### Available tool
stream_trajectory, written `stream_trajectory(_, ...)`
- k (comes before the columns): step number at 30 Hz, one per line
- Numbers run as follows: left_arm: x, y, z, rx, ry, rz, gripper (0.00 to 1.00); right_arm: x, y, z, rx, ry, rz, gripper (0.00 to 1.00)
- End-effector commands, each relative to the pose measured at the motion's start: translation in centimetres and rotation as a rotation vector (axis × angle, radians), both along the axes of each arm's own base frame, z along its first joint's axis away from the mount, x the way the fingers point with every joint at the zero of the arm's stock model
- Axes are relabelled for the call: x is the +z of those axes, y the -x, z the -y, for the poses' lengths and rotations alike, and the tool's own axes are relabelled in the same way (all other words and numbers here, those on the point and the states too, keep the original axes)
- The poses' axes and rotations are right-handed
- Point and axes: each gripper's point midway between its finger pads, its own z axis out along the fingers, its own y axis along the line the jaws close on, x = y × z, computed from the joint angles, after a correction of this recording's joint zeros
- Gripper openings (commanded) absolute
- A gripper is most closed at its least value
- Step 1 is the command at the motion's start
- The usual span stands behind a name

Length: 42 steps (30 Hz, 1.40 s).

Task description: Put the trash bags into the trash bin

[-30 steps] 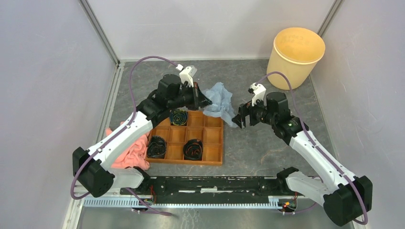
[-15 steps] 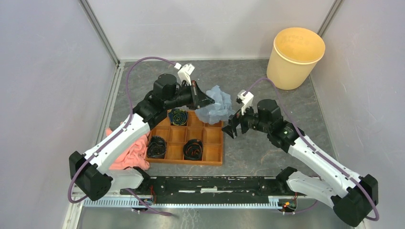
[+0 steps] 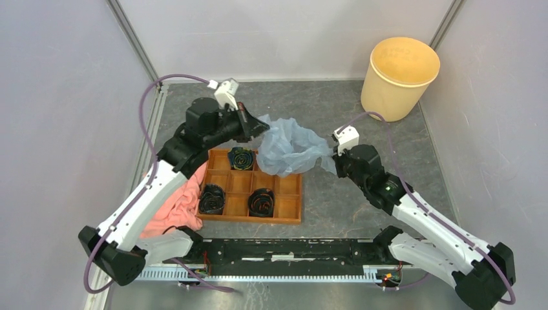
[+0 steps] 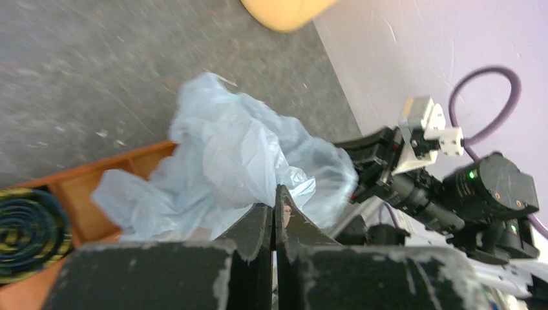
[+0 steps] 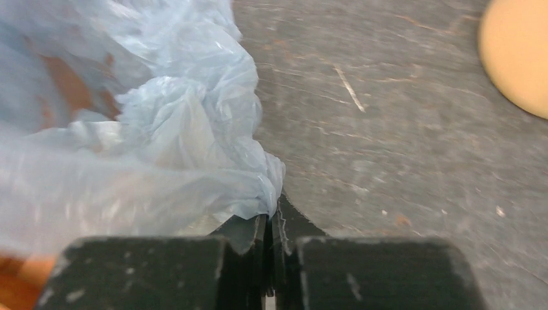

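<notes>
The pale-blue trash bag [image 3: 289,150] hangs stretched between both grippers above the back right corner of the wooden tray. My left gripper [image 3: 260,123] is shut on the bag's left edge; in the left wrist view its jaws [image 4: 274,205] pinch the film [image 4: 239,155]. My right gripper [image 3: 331,161] is shut on the bag's right edge; the right wrist view shows the film [image 5: 161,142] caught at the closed fingertips [image 5: 270,216]. The trash bin [image 3: 399,77], a pale yellow bucket, stands upright and apart in the far right corner, also partly seen at the right wrist view's edge [image 5: 517,58].
An orange-brown compartment tray [image 3: 284,210] holding dark coiled items lies at centre-left. A salmon-pink cloth [image 3: 174,210] lies left of the tray, under the left arm. Grey walls close in on three sides. A black rail [image 3: 284,248] runs along the near edge.
The right gripper went from open to shut on the bag's right edge. The left arm pulled back and left with its edge, spreading the bag out between the two grippers.
</notes>
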Motion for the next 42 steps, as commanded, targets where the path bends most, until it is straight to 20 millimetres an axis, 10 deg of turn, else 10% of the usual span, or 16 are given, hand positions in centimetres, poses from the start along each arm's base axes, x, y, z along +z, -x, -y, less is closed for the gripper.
stream_trajectory(1, 4.5, -0.7, -2.9, 0.088, -0.048, 0.169, 0.02, 1.4, -0.6, 3.9, -0.155, 0.086, 0.088, 0.02)
stream_trajectory(13, 7.7, -0.3, -7.4, 0.252, -0.13, 0.302, 0.02, 3.2, 0.5, 8.8, -0.338, 0.183, 0.145, 0.04)
stream_trajectory(18, 5.5, 0.7, -4.0, 0.077, -0.046, 0.285, 0.02, 2.1, 1.6, 3.6, -0.074, -0.007, 0.141, 0.51)
stream_trajectory(26, 1.0, -2.4, -4.2, 0.123, -0.189, 0.276, 0.02, -2.4, 4.7, 0.1, 0.114, -0.04, -0.124, 0.78)
stream_trajectory(35, -1.0, -2.3, -3.1, 0.02, -0.229, 0.353, 0.02, 4.9, 6.1, -0.8, 0.203, -0.11, -0.046, 0.88)
stream_trajectory(42, -0.5, -1.6, -4.3, 0.071, -0.206, 0.406, 0.02, 5.8, 1.1, 0.8, -0.094, -0.248, -0.088, 0.94)
